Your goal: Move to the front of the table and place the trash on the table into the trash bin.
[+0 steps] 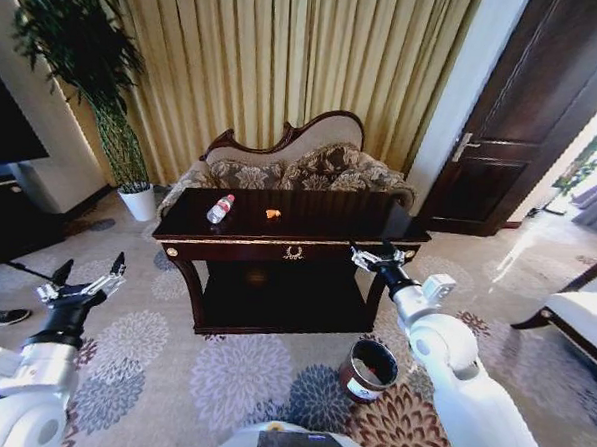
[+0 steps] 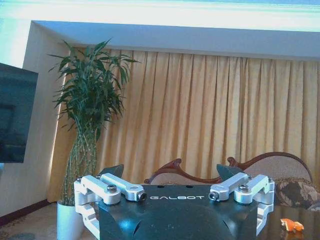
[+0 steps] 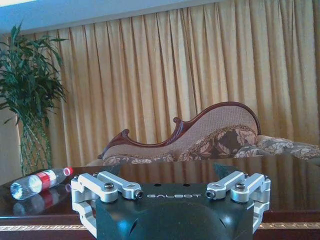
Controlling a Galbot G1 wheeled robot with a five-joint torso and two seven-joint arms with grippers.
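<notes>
- The table [image 1: 359, 222] is standing before gold curtains [image 1: 287, 63] and a sofa [image 1: 312, 164].
- The bottle [image 1: 220, 208] and an orange scrap [image 1: 272, 214] are lying on the tabletop, apart.
- The trash bin [image 1: 369, 369] is sitting on the carpet, near the table's right front leg.
- The left gripper [image 1: 87, 276] is hanging released, left of the table.
- The right gripper [image 1: 379, 254] is hovering released at the table's front right edge.

The right hand [image 3: 170, 176], fingers spread, hovers at the table [image 3: 290, 175] edge; the bottle [image 3: 39, 182] lies on it.

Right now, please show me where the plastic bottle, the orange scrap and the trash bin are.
plastic bottle [image 1: 220, 208]: head view, on its labelled middle.
orange scrap [image 1: 272, 214]: head view, on its centre.
trash bin [image 1: 353, 386]: head view, on its outer wall near the white label.
</notes>
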